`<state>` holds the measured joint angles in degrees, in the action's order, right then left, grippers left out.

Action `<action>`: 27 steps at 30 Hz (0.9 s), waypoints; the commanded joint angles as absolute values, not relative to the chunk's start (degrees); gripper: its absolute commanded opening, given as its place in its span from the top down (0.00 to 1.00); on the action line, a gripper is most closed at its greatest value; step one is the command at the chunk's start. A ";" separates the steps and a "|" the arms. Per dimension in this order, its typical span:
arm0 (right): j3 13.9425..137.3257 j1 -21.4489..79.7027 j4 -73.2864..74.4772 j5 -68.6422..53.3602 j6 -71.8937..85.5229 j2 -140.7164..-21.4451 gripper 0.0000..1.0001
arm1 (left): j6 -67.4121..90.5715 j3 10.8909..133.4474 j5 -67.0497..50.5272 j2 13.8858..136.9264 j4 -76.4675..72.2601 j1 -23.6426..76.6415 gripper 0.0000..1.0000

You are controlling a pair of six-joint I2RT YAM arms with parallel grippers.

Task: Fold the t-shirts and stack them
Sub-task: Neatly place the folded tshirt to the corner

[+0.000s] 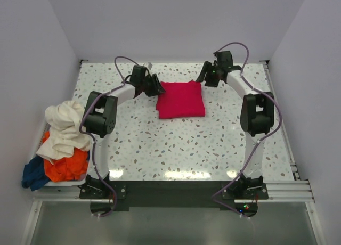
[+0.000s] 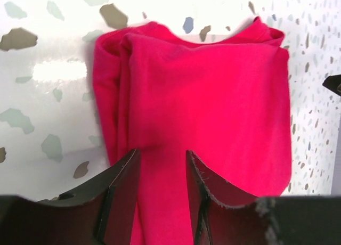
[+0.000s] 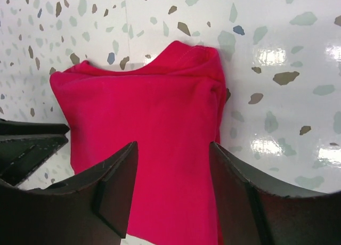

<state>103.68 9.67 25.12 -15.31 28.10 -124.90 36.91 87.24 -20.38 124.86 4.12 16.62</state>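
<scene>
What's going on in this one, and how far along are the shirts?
Two robot arms are working on the crimson shirt, which lies folded into a square at the far middle of the table. The left tool and right tool are both open at its far corners, gripping nothing. The cream shirt, orange shirt and dark blue shirt sit unfolded in a heap at the table's left edge.
</scene>
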 commanded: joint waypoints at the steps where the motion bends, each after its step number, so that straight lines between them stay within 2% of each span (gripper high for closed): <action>1: 101.69 9.40 27.95 -13.88 24.00 -123.22 0.41 | 36.30 90.79 -23.46 121.82 1.93 16.35 0.55; 16: 101.86 10.98 30.14 -15.30 18.46 -130.34 0.43 | 38.06 91.32 -28.30 117.78 2.72 16.79 0.54; 27: 103.79 15.55 34.53 -8.72 17.23 -132.01 0.56 | 37.09 87.45 -24.35 106.71 9.84 18.02 0.54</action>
